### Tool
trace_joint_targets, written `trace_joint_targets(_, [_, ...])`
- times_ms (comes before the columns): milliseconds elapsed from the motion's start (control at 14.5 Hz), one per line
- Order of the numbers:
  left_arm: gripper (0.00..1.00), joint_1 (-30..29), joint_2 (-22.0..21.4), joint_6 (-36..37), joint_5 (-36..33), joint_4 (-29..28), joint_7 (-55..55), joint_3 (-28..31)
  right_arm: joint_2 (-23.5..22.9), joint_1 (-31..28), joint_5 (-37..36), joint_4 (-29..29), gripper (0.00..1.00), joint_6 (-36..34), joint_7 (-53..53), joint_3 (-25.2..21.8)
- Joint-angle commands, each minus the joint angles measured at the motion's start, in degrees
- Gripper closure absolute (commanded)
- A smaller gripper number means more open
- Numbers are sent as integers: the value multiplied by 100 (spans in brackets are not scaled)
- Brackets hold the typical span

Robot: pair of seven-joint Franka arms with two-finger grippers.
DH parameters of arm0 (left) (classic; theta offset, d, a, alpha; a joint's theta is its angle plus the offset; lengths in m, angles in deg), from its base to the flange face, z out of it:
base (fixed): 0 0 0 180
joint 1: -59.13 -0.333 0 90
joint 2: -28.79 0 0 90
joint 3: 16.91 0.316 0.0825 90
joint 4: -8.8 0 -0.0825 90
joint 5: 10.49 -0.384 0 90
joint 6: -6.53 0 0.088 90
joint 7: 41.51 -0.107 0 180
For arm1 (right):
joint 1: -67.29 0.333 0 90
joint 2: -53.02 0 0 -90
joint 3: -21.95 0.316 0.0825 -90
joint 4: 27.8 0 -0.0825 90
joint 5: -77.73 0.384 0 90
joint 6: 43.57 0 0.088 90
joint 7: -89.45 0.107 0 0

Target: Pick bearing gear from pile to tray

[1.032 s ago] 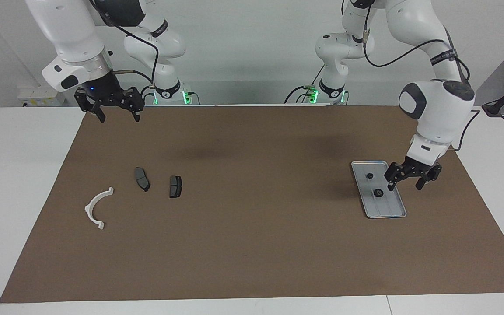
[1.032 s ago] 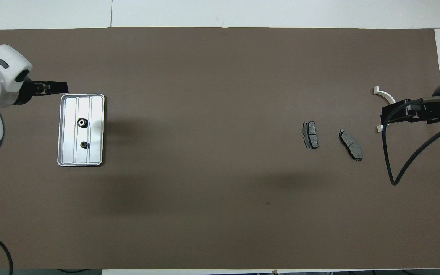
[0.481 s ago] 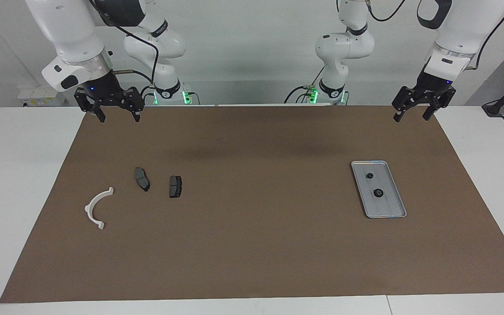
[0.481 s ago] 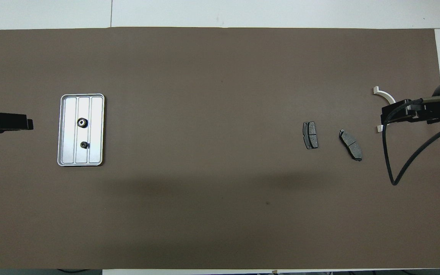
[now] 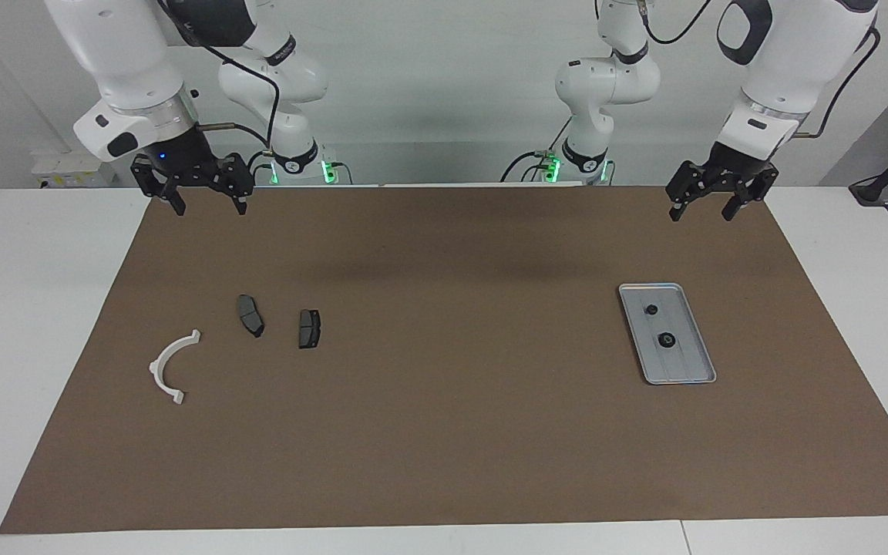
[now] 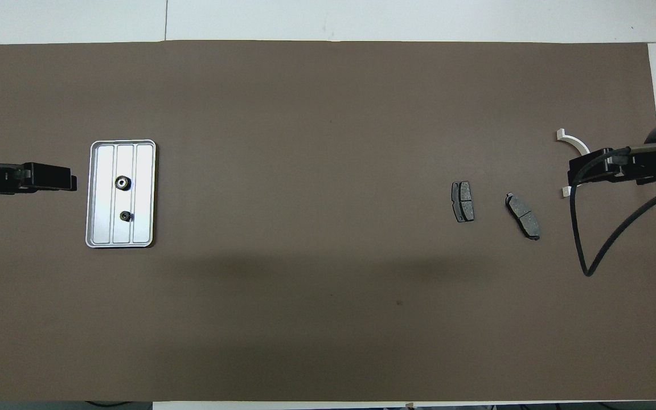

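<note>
Resting in ribbed silver tray (image 5: 702,376): two small black round gears (image 5: 666,340); both claws spread, empty.

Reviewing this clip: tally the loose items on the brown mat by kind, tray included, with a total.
Brake pads: 2
White curved bracket: 1
Small black round pieces, both in the tray: 2
Metal tray: 1
Total: 6

Both pincers hung open and empty above the brown mat's (image 5: 444,432) short ends, the left pincer (image 5: 700,210) at its arm's end and the right pincer (image 5: 209,206) at the other. Two small black gears (image 5: 666,340) lay in the tray (image 5: 702,368); two brake pads (image 5: 309,328) and a white bracket (image 5: 169,368) lay toward the right arm's end.
</note>
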Motion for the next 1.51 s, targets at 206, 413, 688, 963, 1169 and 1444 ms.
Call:
trace_joint_targets(206, [0, 136, 202, 444, -15, 333, 0, 56, 73, -30, 122, 35, 0, -1, 94, 11])
trace_joint_targets(413, [0, 136, 237, 752, -103, 490, 0, 56, 82, -30, 122, 35, 0, -1, 94, 11])
trace_joint_targets(688, [0, 171, 290, 876, -252, 579, -26, 56, 91, -30, 122, 43, 0, -10, 94, 11])
trace_joint_targets(963, [0, 162, 281, 876, -455, 570, -255, 64, 91, -30, 122, 43, 0, -10, 94, 11])
trace_joint_targets(1169, [0, 162, 272, 823, -473, 553, -255, 56, 91, -30, 122, 43, 0, -10, 94, 11])
trace_joint_targets(1444, [0, 144, 263, 832, -472, 535, -264, 56, 91, -30, 122, 43, 0, -10, 94, 11])
